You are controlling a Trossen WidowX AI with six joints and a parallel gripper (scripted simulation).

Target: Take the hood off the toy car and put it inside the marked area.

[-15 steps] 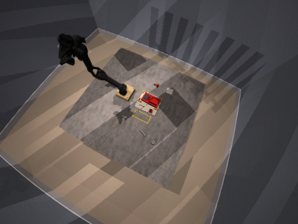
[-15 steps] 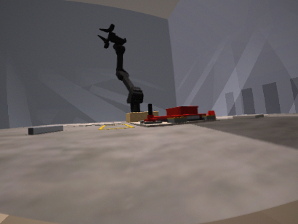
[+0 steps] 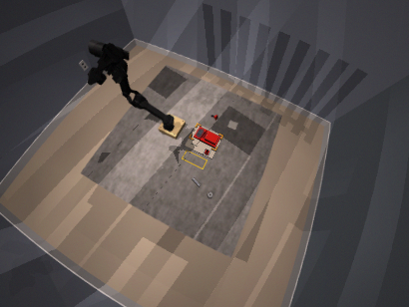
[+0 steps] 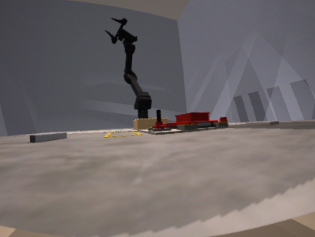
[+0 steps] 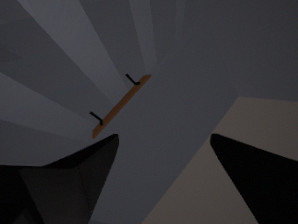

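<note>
The toy car (image 3: 201,133) sits on a pale sheet within yellow corner marks. A raised red block (image 3: 211,138) (image 4: 192,118) is on it; the views are too small to tell the hood's edges. The marked area (image 3: 204,168) (image 4: 107,135) is a yellow outline on the table beside the sheet, with nothing seen inside it. My gripper (image 3: 90,62) (image 4: 109,25) (image 5: 164,138) is open, with nothing between its fingers. It is high above the table, far from the car and touching nothing.
A small red piece with a dark post (image 3: 206,152) (image 4: 158,117) stands on the pale sheet. A grey bar (image 3: 196,182) (image 4: 48,137) and a small ring-like part lie beyond the outline. Another red piece (image 3: 215,117) lies behind the car. The arm's base (image 3: 167,131) is near the car.
</note>
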